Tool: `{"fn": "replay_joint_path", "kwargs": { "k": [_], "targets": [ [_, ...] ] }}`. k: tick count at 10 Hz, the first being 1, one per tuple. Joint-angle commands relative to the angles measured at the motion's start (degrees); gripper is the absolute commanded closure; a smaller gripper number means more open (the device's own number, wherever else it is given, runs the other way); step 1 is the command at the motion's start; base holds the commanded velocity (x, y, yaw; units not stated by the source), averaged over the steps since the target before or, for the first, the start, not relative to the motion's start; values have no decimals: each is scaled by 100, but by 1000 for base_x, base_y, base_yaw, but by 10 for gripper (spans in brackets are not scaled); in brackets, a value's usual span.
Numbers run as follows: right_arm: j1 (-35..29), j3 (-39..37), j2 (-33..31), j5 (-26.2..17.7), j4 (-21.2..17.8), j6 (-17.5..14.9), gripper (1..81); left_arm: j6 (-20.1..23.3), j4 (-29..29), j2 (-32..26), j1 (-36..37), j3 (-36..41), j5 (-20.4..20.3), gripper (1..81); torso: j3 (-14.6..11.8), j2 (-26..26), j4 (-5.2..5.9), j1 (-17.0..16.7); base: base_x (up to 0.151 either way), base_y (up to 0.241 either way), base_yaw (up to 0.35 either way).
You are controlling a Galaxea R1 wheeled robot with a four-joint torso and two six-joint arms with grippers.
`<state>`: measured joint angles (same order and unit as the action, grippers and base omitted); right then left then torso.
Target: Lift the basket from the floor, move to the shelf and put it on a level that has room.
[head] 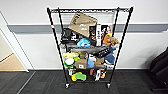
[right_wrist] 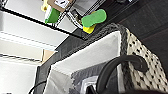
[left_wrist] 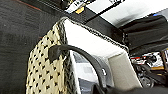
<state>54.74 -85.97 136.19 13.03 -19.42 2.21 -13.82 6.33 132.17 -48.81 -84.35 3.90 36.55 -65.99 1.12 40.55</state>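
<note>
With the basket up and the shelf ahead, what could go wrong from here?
1. The basket seems to hang by its loop handles; one slipping could tip it.
2. The shelf stands on small wheels, so a bump could roll it.
3. Its lower tiers are crammed; only the top level looks free, a high lift.

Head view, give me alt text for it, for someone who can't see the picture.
A tall black wire shelf on small wheels stands against a white wall, its lower tiers crammed with boxes and toys. Its top level looks bare. The floor in front is dark carpet.
</note>
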Motion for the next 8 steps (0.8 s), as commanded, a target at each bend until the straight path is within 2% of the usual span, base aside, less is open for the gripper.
{"fn": "replay_joint_path", "kwargs": {
  "k": [1,3,5,8],
  "targets": [
    [-406,811,-432,6,79,-10,811,-50,97,-445,411,814,-452,811,0,553,0,-356,0,0,0],
    [-388,1161,-652,200,79,-19,811,-50,88,-568,403,990,-460,811,0,951,0,-612,0,0,0],
    [-406,1303,-740,200,87,-27,811,-50,88,-507,411,1096,-460,811,-385,1329,0,-859,0,0,0],
    [-379,1382,-810,209,87,-36,811,-41,97,-533,403,1175,-452,811,-676,1860,0,-1202,0,0,0]
  ]
}}
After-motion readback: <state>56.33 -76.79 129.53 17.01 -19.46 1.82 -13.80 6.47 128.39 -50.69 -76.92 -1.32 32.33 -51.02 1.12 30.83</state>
